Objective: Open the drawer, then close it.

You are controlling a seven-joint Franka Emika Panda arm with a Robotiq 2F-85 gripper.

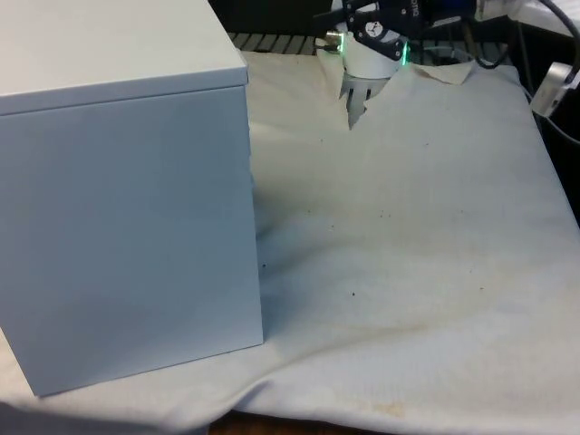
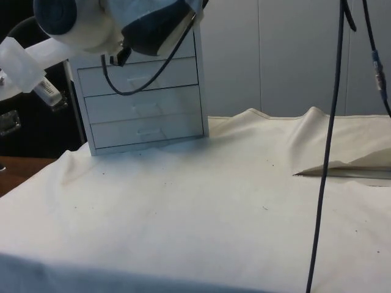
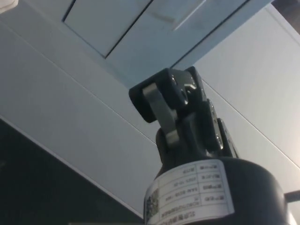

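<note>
A white chest of drawers [image 1: 127,208] stands at the front view's left with its plain side to that camera. In the side view the chest of drawers [image 2: 143,101] shows its front. Its drawers [image 2: 146,129] sit flush and closed, each with a shallow recessed handle. My gripper [image 1: 355,111] hangs above the cloth near the table's far end, to the right of the chest in the front view and apart from it. In the wrist view my gripper [image 3: 171,101] has its fingers [image 3: 154,103] pressed together with nothing between them, pale panels behind.
A wrinkled white cloth [image 1: 408,254] covers the table, with a raised fold [image 2: 342,171] at the side view's right. A black cable [image 2: 330,152] hangs down close to the side camera. Part of the arm [image 2: 122,21] hides the chest's top.
</note>
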